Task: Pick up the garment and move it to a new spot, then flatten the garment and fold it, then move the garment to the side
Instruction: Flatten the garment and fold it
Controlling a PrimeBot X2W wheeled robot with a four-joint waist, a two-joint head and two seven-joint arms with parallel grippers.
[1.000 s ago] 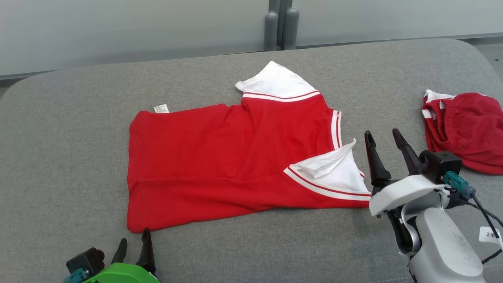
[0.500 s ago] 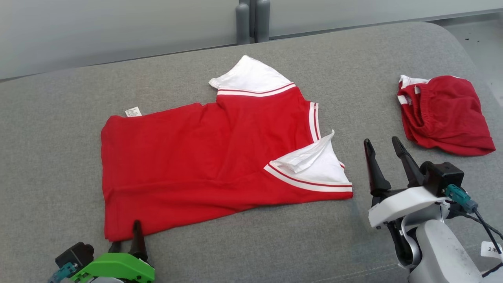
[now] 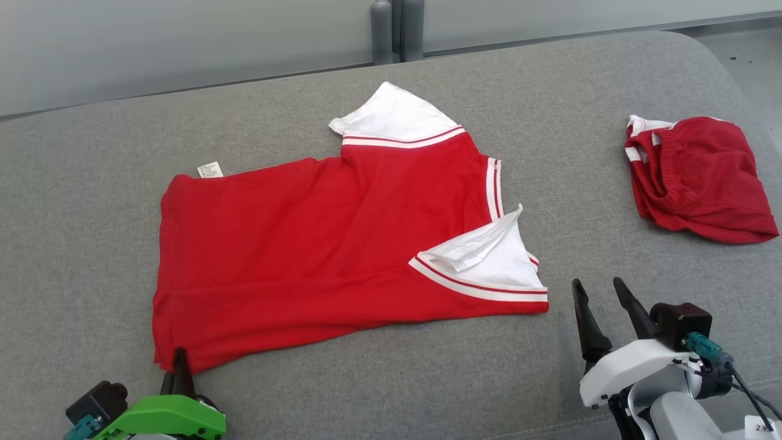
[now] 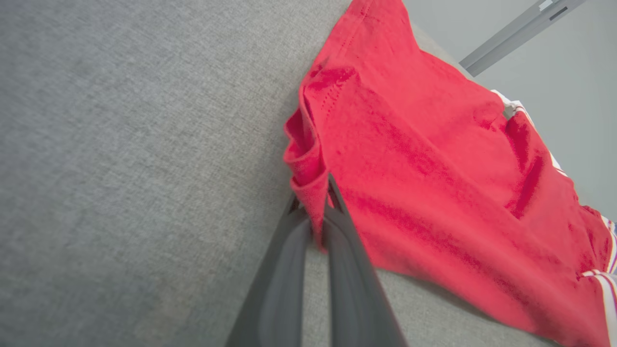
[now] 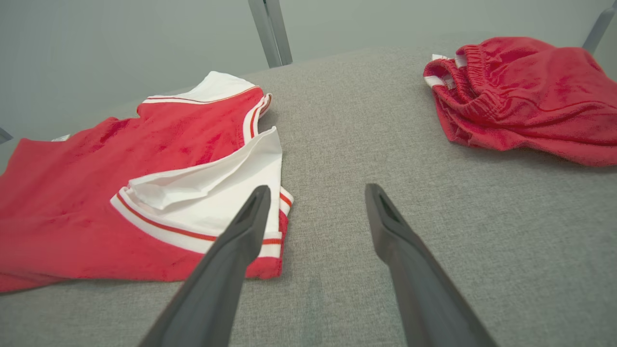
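- A red shirt (image 3: 293,244) with white sleeves lies spread out on a grey, fabric-covered worktop (image 3: 91,183). It is near the middle of the head view, with its hem toward my left and its striped neckline toward my right.
- My left tool (image 3: 179,360), on a green housing, sits at the shirt's near left corner, low in the head view.
- In the left wrist view, the left tool's two dark fingers (image 4: 344,226) are pressed together with the hem corner pinched between them. The red cloth bunches into a small fold just beyond the tips.
- My right tool (image 3: 597,284), on a white housing, is low on the right of the head view. It is near the shirt's near right corner, over bare grey fabric.
- The right tool's fingers (image 5: 241,231) stand wide apart with nothing between them.
- In the right wrist view, one right finger overlaps the edge of the near sleeve (image 3: 489,260). I cannot tell whether it touches the cloth.
- The near sleeve is white with a red and white striped band, and it is folded back onto the red body.
- The far sleeve (image 3: 394,116) lies flat, pointing away from me.
- A small white label (image 3: 209,170) pokes out at the far left edge of the shirt.
- A second red garment (image 3: 702,183), crumpled and showing an elastic waistband, lies well apart at the far right of the worktop.
- A pale grey wall with a grey post (image 3: 397,30) stands behind the worktop.
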